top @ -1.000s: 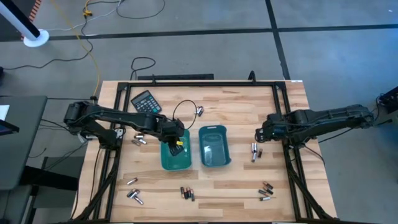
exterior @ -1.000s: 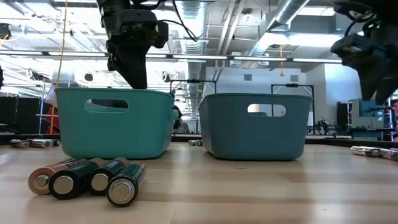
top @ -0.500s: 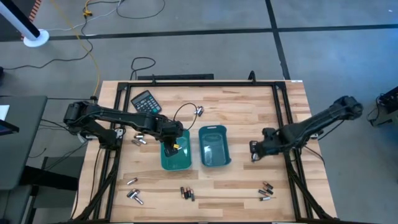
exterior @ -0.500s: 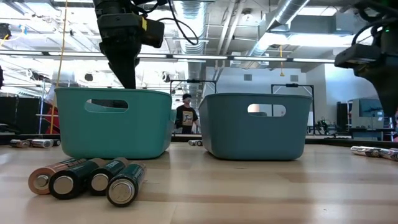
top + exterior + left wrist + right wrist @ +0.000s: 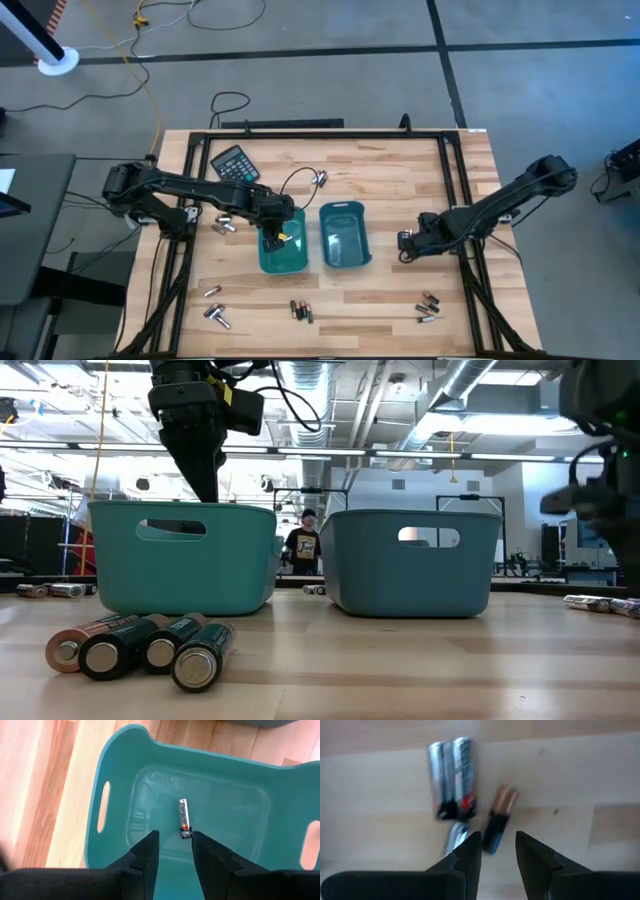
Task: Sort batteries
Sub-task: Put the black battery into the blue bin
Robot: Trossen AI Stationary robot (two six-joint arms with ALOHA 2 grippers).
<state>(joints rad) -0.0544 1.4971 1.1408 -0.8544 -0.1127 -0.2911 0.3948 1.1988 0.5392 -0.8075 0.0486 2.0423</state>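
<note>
Two arms over wooden bench point(image 5: 390, 175), both sets of fingers parted, holding nothing.
Left gripper point(image 5: 173, 849) reaches down over left teal bin point(image 5: 283, 255), one silver battery point(image 5: 184, 818) lying inside; right gripper point(image 5: 497, 850) poised just above loose batteries point(image 5: 452, 779) near right edge. Person point(image 5: 301, 545) stands beyond.

You have two teal plastic bins point(image 5: 282, 254) point(image 5: 345, 236) side by side mid-surface; one slim silvery battery point(image 5: 184, 818) lies in the left bin, a black calculator point(image 5: 235, 163) behind-left.
</note>
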